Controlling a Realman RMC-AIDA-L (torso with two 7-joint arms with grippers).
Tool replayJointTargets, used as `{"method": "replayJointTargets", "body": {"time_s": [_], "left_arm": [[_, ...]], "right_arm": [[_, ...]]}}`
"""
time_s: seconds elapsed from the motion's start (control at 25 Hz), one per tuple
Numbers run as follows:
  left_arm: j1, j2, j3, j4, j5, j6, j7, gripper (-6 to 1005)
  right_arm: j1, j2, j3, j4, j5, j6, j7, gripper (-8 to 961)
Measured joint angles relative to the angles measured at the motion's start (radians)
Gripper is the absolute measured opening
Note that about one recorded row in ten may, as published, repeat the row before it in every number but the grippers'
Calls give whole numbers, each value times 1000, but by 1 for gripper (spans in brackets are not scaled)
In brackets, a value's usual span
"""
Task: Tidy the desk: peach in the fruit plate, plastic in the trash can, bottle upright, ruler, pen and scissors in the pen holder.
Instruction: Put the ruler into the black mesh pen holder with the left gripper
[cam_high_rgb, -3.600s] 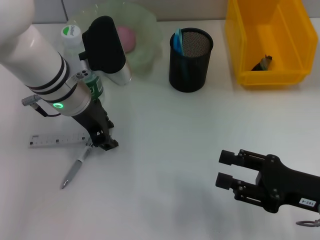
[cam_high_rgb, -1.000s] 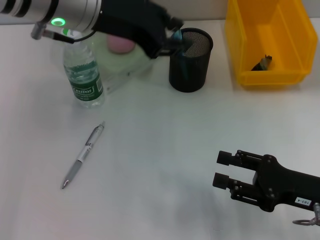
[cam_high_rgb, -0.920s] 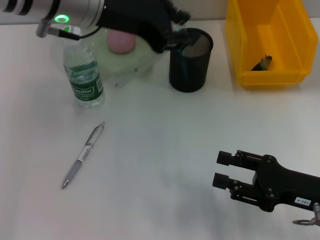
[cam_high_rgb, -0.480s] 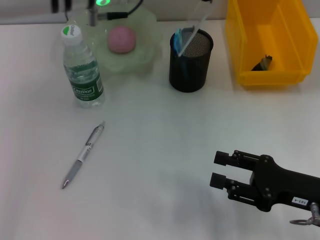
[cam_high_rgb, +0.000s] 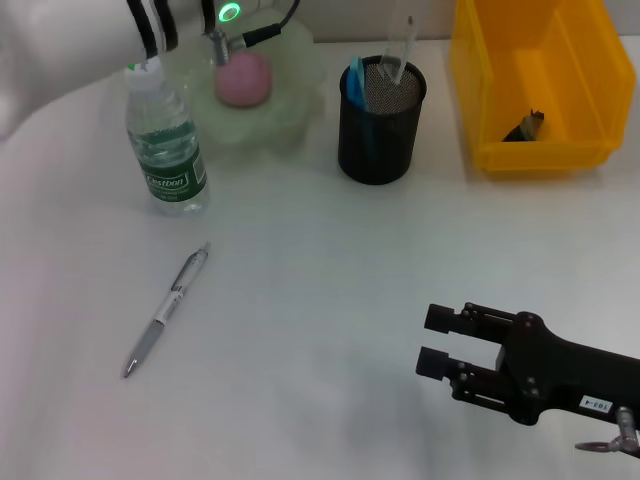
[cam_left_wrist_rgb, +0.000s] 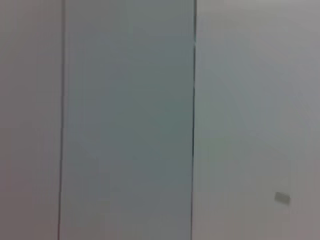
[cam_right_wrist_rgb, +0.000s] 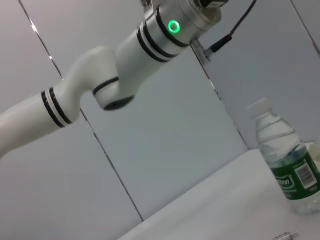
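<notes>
While ruler (cam_high_rgb: 398, 52) is held over holder (cam_high_rgb: 380, 120), pen (cam_high_rgb: 166, 310) lies apart

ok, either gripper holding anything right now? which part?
Right gripper is open and empty, low over the table. The left arm is raised at the far left edge with its gripper out of view, but it is holding the ruler.

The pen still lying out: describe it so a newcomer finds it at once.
Start at the upright clear plastic water bottle with the green label on the white desk. Nearer the robot lies a slim silver-grey pen, angled diagonally. It is the only loose item lying flat on the open desk.
</notes>
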Motion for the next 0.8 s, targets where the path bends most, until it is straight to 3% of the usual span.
{"method": "replayJointTargets", "body": {"time_s": [0.2, 0.32, 0.36, 0.56, 0.8], "left_arm": [[-14, -1, 42, -118, -285, 19, 212, 458], [-18, -1, 54, -137, -321, 20, 239, 461], [-45, -1, 95, -207, -416, 21, 334, 462], [-92, -2, 139, -321, -532, 22, 458, 467], [-107, -2, 169, -385, -659, 25, 575, 472]], "right_arm": [[10, 1, 1, 15, 1, 5, 0, 618], [16, 1, 1, 24, 1, 7, 0, 618], [16, 1, 0, 24, 1, 7, 0, 618], [22, 1, 0, 37, 1, 8, 0, 618], [22, 1, 1, 44, 1, 8, 0, 618]]}}
